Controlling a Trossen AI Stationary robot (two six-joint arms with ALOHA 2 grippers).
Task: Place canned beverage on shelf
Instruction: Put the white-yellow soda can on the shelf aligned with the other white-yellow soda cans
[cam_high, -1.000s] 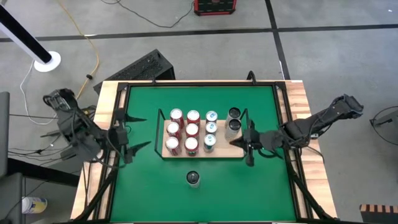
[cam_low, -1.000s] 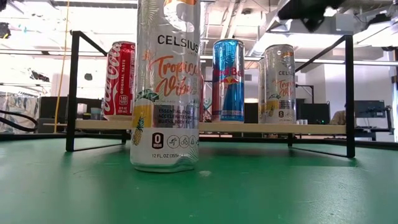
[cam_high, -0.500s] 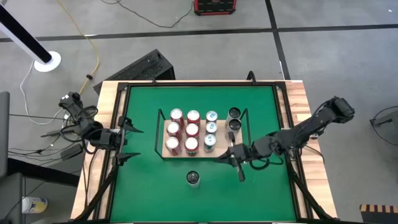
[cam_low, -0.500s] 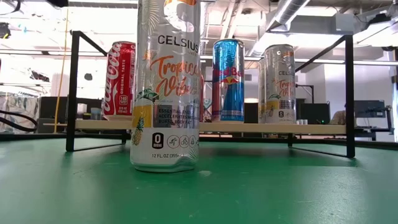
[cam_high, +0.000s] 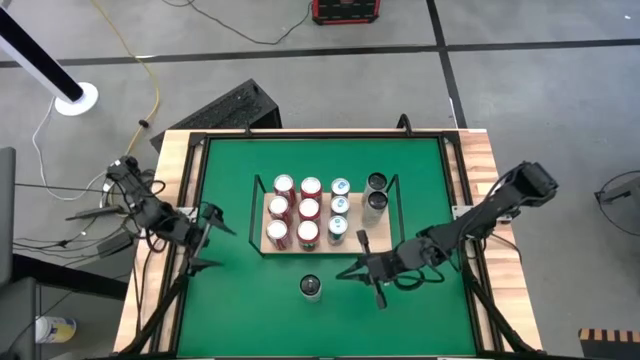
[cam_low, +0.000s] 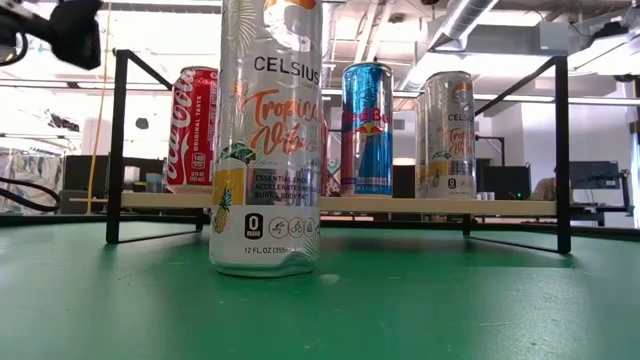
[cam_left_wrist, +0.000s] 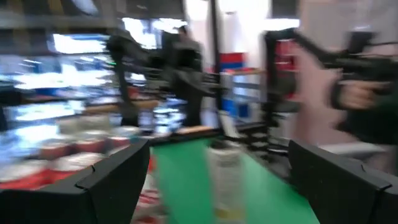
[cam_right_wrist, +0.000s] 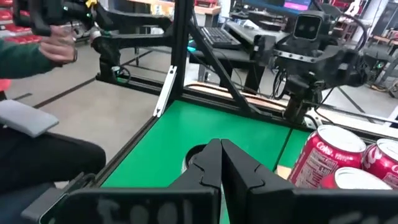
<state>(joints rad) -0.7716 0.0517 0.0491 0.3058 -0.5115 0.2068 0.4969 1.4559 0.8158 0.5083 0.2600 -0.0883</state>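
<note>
**One can alone on the green, both tools empty**

A tall silver Celsius can (cam_high: 311, 288) stands upright on the green table (cam_high: 230, 310), apart from the shelf (cam_high: 325, 245) and on the side of it nearest the low camera. In the low view this can (cam_low: 268, 140) fills the foreground, with the shelf (cam_low: 340, 205) behind it on its black wire legs.

The shelf sits near the middle of the table. On its light-wood board stand six red cans (cam_high: 296, 210) in two columns, a column of three blue-and-silver cans (cam_high: 339, 208) beside them, and two dark-topped cans (cam_high: 375, 193) by the right-hand rail. From table height a red Coca-Cola can (cam_low: 192, 128), a blue Red Bull can (cam_low: 367, 128) and a second Celsius can (cam_low: 448, 134) show on the board.

The right tool (cam_high: 374, 272) hangs over the green just right of the lone can, near the shelf's front right corner, without touching either. Its fingers (cam_right_wrist: 233, 168) are pressed together and grip nothing; past them its wrist view shows red cans (cam_right_wrist: 326, 158) and the green surface.

The left tool (cam_high: 207, 240) moves over the table's left edge, well apart from the shelf and the can. Its fingers (cam_left_wrist: 115, 177) are spread wide with nothing between them.

A person's hand (cam_right_wrist: 59, 46) and green sleeve show in the room beyond the table.
</note>
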